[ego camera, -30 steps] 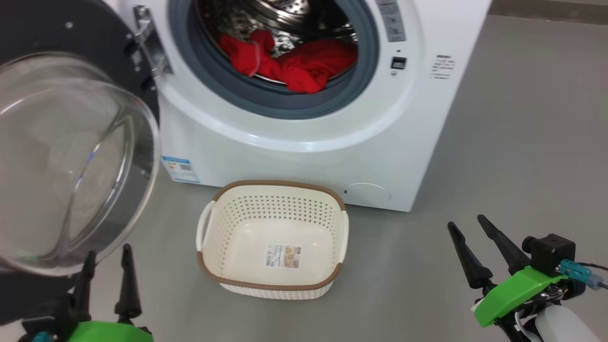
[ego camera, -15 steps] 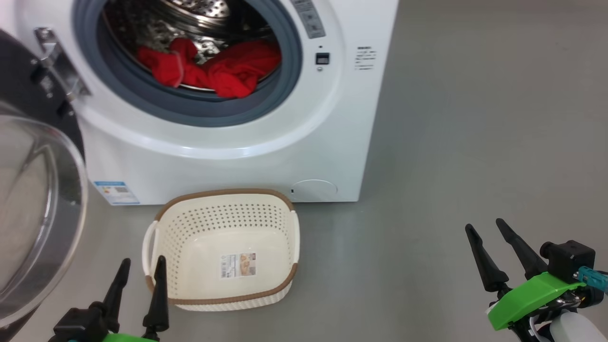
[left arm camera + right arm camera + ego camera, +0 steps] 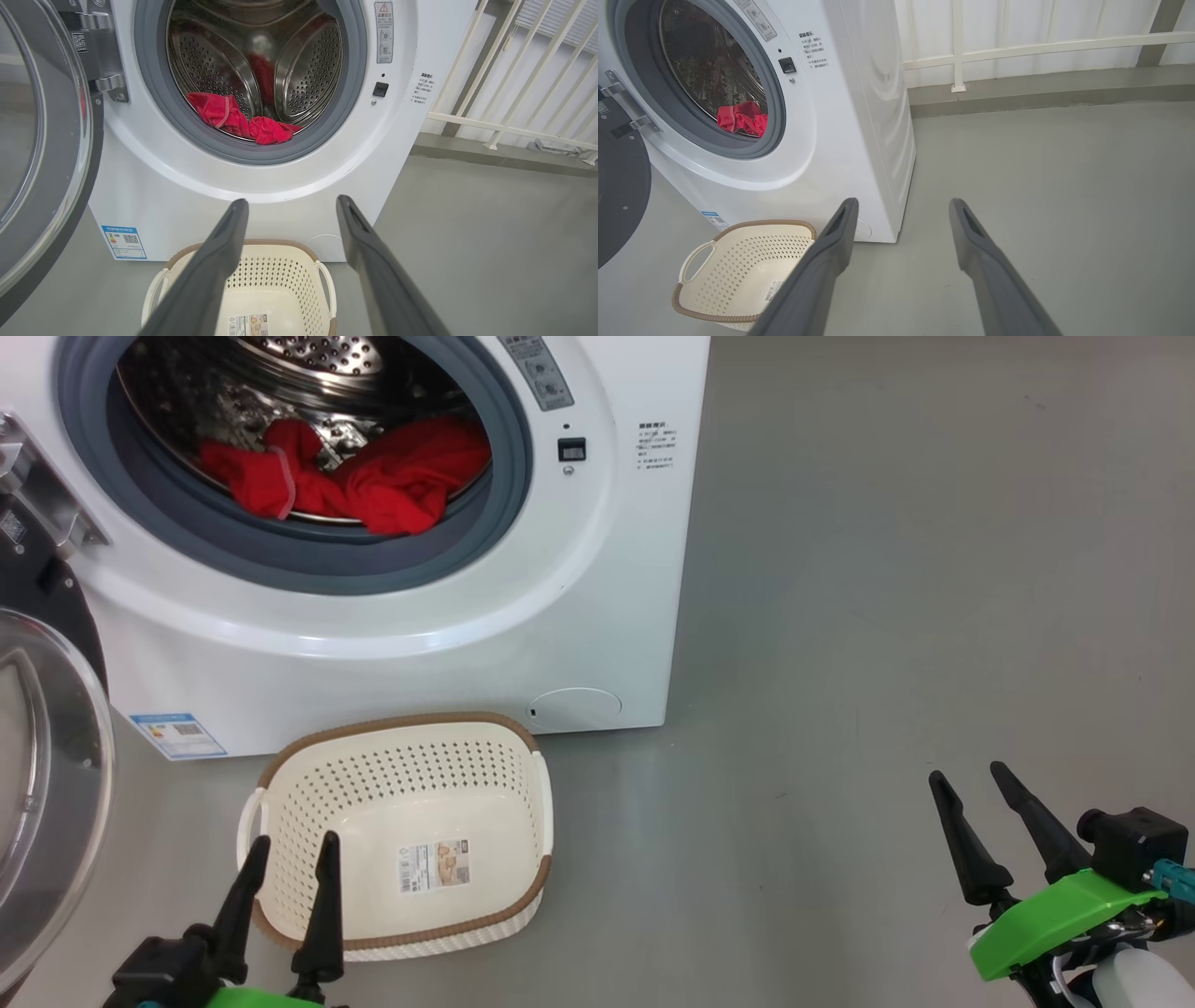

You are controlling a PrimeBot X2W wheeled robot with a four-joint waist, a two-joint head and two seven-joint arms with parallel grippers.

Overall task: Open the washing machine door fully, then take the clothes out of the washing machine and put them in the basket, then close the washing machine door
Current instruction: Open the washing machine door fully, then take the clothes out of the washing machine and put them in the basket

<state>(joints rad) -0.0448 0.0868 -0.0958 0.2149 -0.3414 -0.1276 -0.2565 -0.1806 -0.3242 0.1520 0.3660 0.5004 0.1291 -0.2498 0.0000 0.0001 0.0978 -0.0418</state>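
1. Ahead of left gripper (image 3: 295, 840): washing machine (image 3: 373, 681) drum mouth unblocked, clothes (image 3: 373, 485) low inside.
2. To its left: washing machine door (image 3: 47, 784) swung out, walls off that side.
3. Under its fingertips: basket (image 3: 401, 770), top open.
4. Right gripper (image 3: 966, 771): bare floor (image 3: 887, 616) ahead, machine corner to its left.

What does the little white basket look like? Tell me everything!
The basket is cream-white plastic, a rounded rectangle with rows of small holes in its walls, a brown woven-look rim and a white handle on each short side. It stands upright and empty on the grey floor, just in front of the washing machine. A paper sticker lies on its bottom.
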